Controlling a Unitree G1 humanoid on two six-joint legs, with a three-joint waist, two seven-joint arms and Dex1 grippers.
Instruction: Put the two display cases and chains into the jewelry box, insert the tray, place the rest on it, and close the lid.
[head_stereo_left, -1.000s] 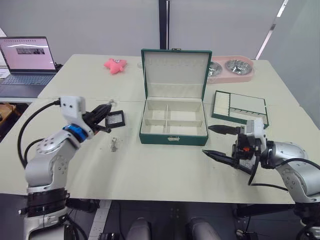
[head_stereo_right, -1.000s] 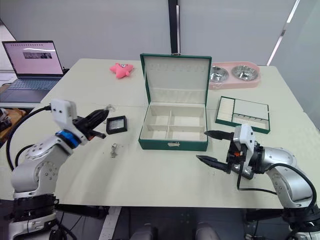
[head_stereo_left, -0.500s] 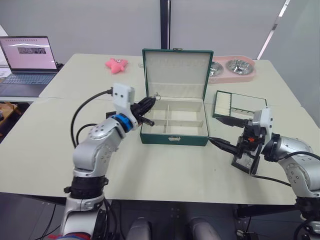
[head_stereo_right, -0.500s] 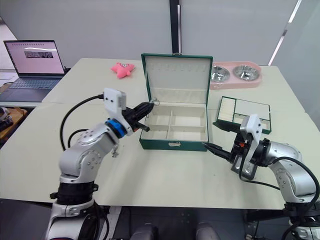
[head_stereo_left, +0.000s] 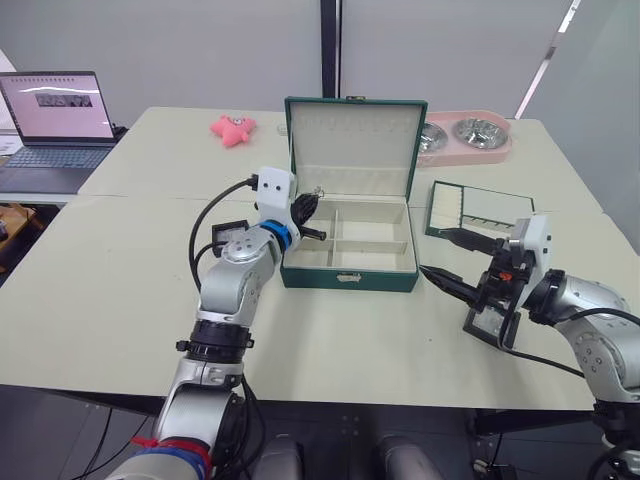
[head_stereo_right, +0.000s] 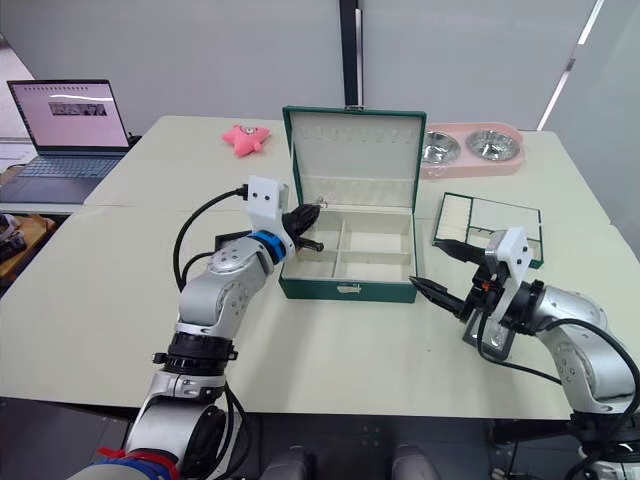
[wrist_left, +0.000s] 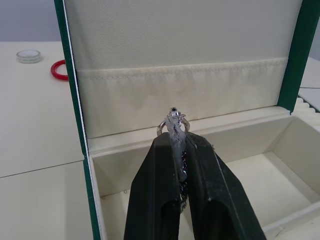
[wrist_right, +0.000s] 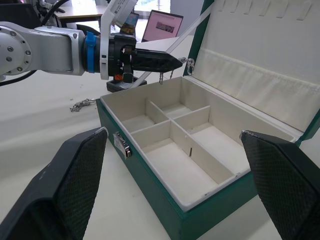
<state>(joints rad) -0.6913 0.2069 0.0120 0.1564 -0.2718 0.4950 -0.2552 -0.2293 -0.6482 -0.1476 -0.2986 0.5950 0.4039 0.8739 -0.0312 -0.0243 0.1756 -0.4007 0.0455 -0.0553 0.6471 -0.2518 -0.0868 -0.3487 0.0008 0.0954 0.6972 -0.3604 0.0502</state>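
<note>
The left gripper (wrist_left: 176, 131) is pinched tight on 1 small silver chain (wrist_left: 173, 121), whose ring end pokes out past the black fingertips while the rest dangles between them, over the back left compartment of the open jewelry box (head_stereo_left: 348, 262). The right gripper (head_stereo_left: 448, 261) hangs spread wide and empty, low over the table to the right of the box, with the box between its 2 fingers in its wrist view. The chain looks light, limp and slippery, so it should drop and pool wherever it is let go; it is best pinched at the ring or clasp end, as here. A second chain (wrist_right: 79, 105) lies on the table to the left of the box, near 1 black display case (head_stereo_right: 231, 241) half hidden behind the left arm. A flat glossy case of that kind would be stiff and smooth, best taken by its frame edges. The lid (head_stereo_left: 351, 146) stands upright at the back of the box. The tray (head_stereo_left: 480, 210) lies just to the right of the box. The pale table (head_stereo_left: 120, 300) also holds a pink toy (head_stereo_left: 230, 129), a pink double bowl (head_stereo_left: 465, 135) and, on the adjoining table at far left, an open laptop (head_stereo_left: 45, 130). Grey walls stand behind.
</note>
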